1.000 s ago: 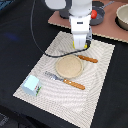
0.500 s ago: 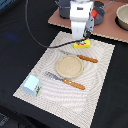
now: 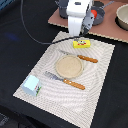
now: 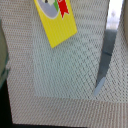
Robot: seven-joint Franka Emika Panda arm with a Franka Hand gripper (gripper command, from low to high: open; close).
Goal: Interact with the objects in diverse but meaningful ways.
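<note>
Placemat (image 3: 97, 75) mid-frame on desk (image 3: 15, 45). Plate (image 3: 68, 66) at mat centre; knife (image 3: 81, 58) just above it, fork (image 3: 65, 80) just below. Packet (image 3: 82, 44) at mat's upper edge, w/ arm above it. Box (image 3: 32, 85) in mat's lower-left corner. Board (image 3: 107, 31) upper right.

No legible text or labels anywhere.

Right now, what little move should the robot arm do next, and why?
Probably move away from the flat yellow packet. The gripper hangs just above the packet, which lies flat on the woven placemat, apart from the tan plate and knife. The fingers are open.
</note>
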